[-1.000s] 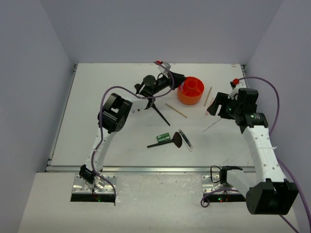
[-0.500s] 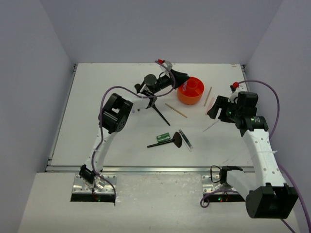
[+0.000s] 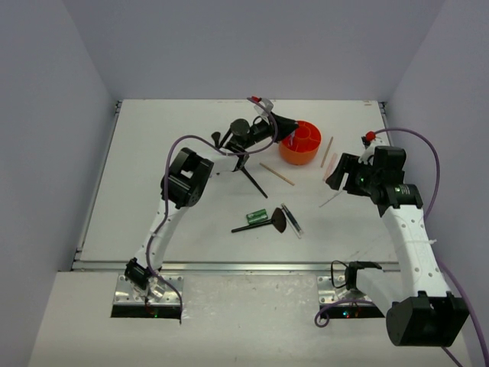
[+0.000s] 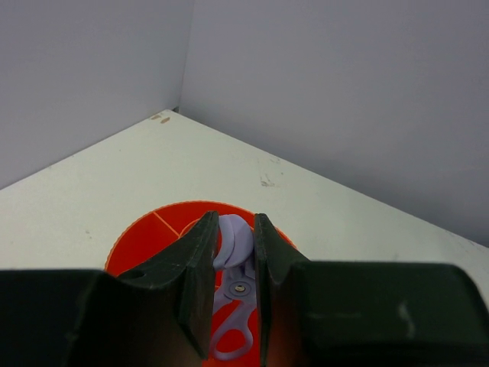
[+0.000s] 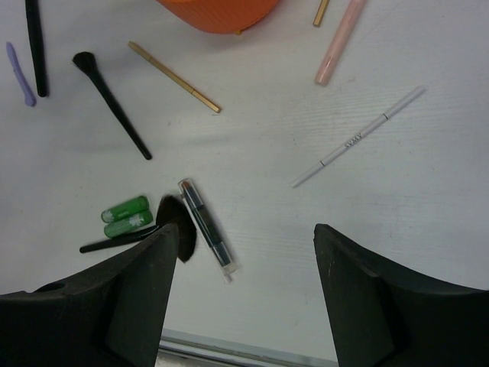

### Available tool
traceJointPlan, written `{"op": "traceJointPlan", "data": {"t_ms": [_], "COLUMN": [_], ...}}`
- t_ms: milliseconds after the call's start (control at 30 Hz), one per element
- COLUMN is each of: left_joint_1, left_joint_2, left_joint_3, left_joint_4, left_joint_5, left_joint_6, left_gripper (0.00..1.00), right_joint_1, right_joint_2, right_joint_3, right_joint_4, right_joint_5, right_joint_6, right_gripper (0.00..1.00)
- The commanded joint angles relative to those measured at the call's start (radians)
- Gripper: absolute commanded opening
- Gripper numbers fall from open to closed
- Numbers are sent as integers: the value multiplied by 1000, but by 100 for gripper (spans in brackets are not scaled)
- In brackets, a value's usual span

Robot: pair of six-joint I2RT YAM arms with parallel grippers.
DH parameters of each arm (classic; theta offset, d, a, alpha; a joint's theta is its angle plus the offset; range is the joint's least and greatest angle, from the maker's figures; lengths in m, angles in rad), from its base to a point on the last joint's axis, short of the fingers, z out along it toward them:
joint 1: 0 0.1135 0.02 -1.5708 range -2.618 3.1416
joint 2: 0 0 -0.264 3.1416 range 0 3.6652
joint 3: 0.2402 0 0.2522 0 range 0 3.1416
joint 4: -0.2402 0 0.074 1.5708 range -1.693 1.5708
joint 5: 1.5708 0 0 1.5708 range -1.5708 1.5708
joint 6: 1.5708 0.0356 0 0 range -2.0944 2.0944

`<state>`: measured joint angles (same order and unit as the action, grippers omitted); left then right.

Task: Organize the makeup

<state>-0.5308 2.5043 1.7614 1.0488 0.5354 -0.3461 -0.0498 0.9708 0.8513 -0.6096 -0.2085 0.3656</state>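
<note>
My left gripper is shut on a lilac tool with a scissor-like loop, held just above the round orange cup. From above, that gripper sits at the cup's left rim. My right gripper hangs open and empty over the table, right of the cup. Below it lie a fan brush, a green tube, a clear-cased stick, a white pencil, a pink stick, a tan stick and a black brush.
A lilac stick and a second black brush lie further left. Another tan stick lies right of the cup. Grey walls close the table at the back and sides, and a metal rail runs along its near edge.
My left gripper has edged right with the lilac tool, further over the cup. The right arm has shifted only slightly, its jaws unchanged.
</note>
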Motion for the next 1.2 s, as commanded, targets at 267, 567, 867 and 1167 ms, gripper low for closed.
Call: {"op": "traceJointPlan", "data": {"t_ms": [267,567,867,1167], "left_joint_1": [-6,-8,-6,-6], "left_joint_2": [-28,-31,-66,-93], "left_joint_3": [-38,-59,-52,-5], "left_joint_4": [50,36,35,31], "left_joint_5": [0,-21,-18,-54], "left_joint_6": [-23,5,8,24], "left_gripper": [0,12,62,65], "right_joint_1": [2,2,2,2], "right_joint_2": [-28,-34,-8,2], "right_joint_3": [1,-11,1,14], "right_joint_4": [-1,4,21,27], "right_joint_5": [22,11,-2,-14], "right_joint_6": [-5,1,-9,-14], "right_gripper": [72,72,74,74]}}
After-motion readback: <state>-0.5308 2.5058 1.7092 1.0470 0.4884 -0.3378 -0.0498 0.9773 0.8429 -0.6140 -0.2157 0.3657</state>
